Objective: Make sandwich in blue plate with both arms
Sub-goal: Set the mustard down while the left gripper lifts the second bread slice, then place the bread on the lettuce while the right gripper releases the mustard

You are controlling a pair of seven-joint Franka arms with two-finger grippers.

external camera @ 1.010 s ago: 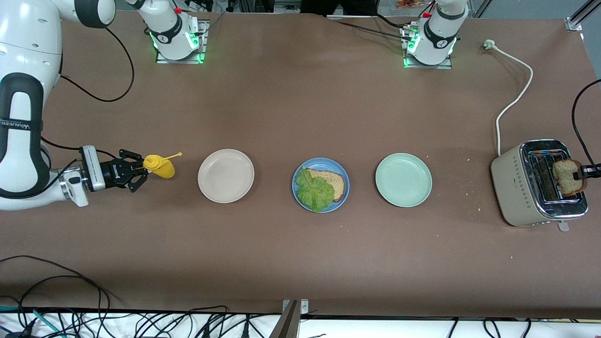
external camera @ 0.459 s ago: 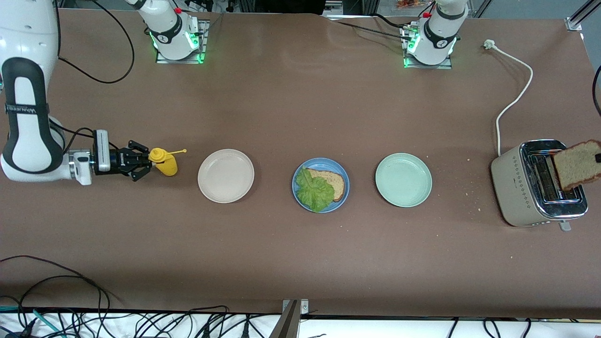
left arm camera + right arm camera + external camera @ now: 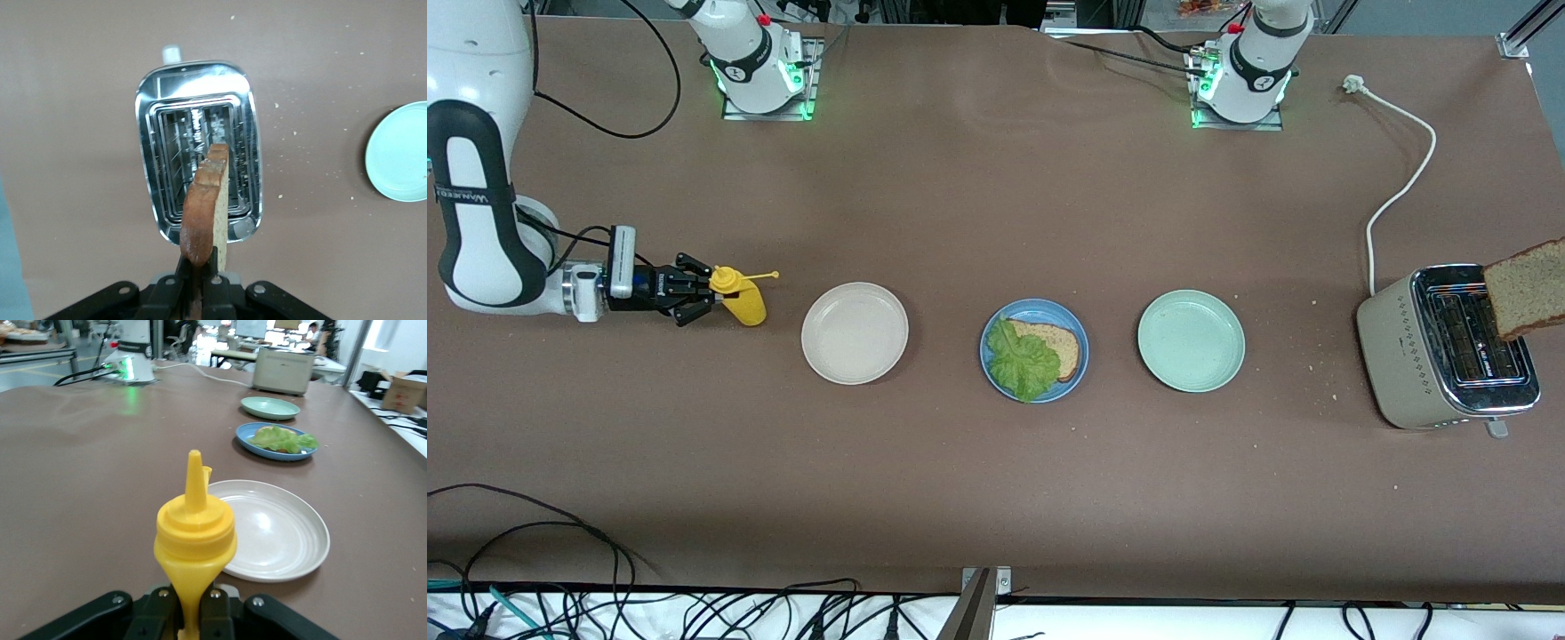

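Note:
The blue plate (image 3: 1040,308) sits mid-table, holding one brown bread slice (image 3: 1064,345) with a crinkly green lettuce leaf (image 3: 1021,363) lying partly over it. Over the toaster (image 3: 1440,348), at the left arm's end of the table, hangs a second bread slice (image 3: 1528,288). My left gripper (image 3: 198,280) is shut on its upper edge and holds it upright above the slots (image 3: 198,157). My right gripper (image 3: 694,293) is shut on a yellow squeeze bottle (image 3: 740,300) beside the beige-white plate (image 3: 855,332), its nozzle (image 3: 194,475) pointing toward the plates.
The pale green plate (image 3: 1191,340) lies between the blue plate and the toaster. The toaster's white cord (image 3: 1400,182) runs toward the left arm's base. Crumbs are scattered around the toaster. Cables hang along the table's front edge.
The left gripper has lifted the bread slice up out of the toaster slot. The right arm has drawn in and shifted the yellow bottle slightly.

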